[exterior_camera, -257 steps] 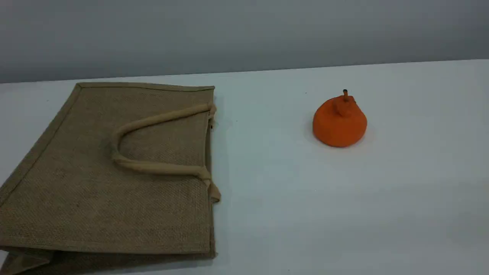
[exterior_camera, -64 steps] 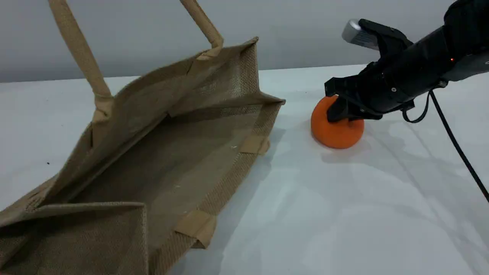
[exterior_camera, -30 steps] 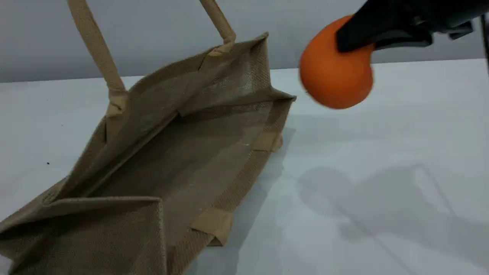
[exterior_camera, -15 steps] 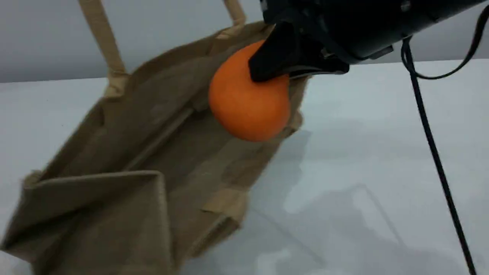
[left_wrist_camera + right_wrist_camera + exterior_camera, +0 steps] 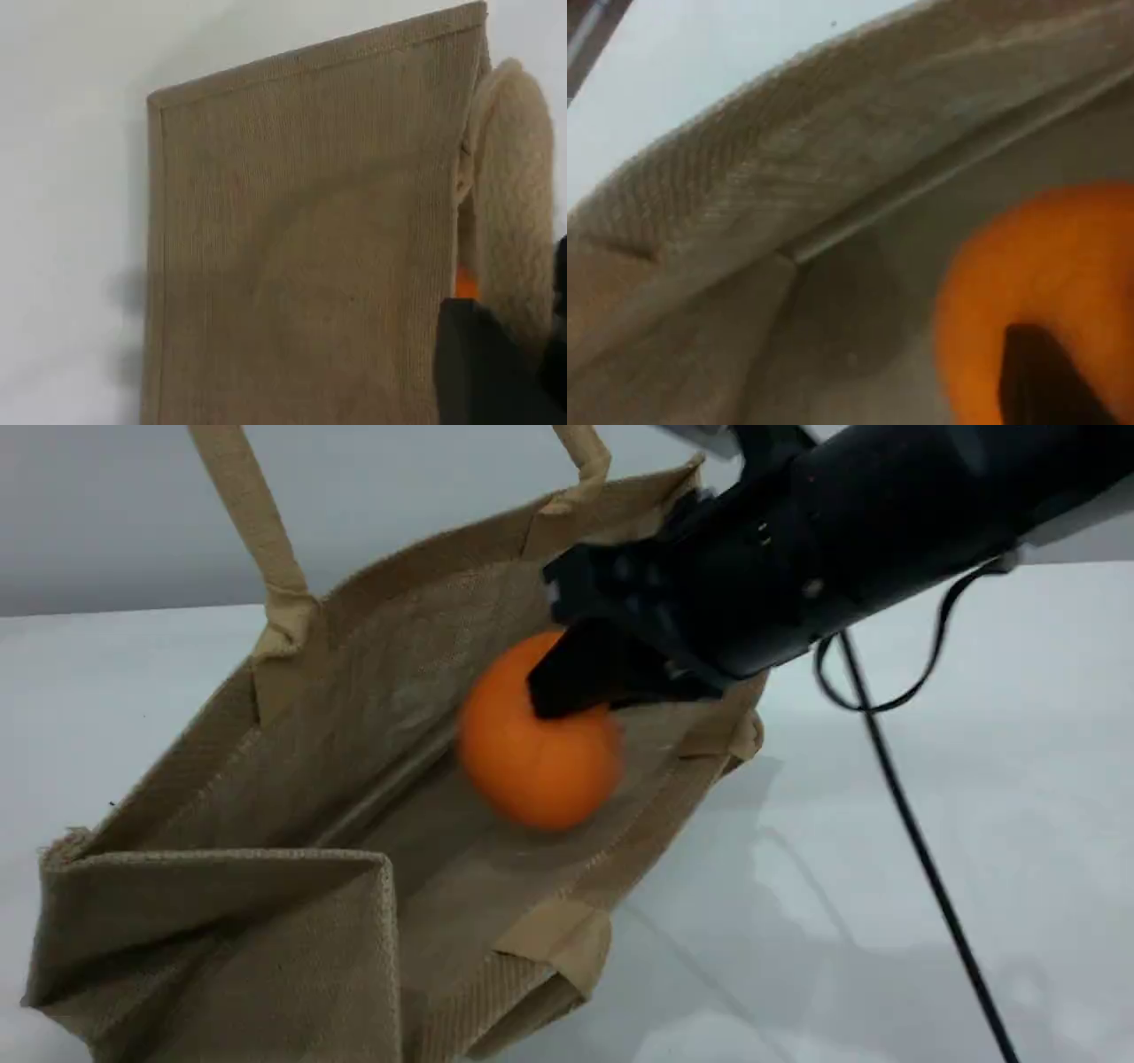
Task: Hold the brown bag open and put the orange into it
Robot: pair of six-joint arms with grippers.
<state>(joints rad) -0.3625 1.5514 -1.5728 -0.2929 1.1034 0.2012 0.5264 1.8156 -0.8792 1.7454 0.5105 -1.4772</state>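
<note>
No brand, label or legible writing appears on any surface. The bag (image 5: 292, 797) lies on the left half of the white table (image 5: 886, 797) with its mouth gaping toward the camera, its far wall pulled upward by a padded handle (image 5: 257, 531) that runs out past the top edge of the scene view. The left gripper (image 5: 496, 372) is clamped on that handle, seen in the left wrist view as a thick beige loop just beside the dark fingertip. The right gripper (image 5: 576, 677) reaches in from the upper right, jaws closed on the top of the orange (image 5: 536, 748). The orange hangs inside the bag's open mouth, over the lower wall; contact with the fabric cannot be judged. A black cable (image 5: 912, 841) trails from the right arm across the table.
</note>
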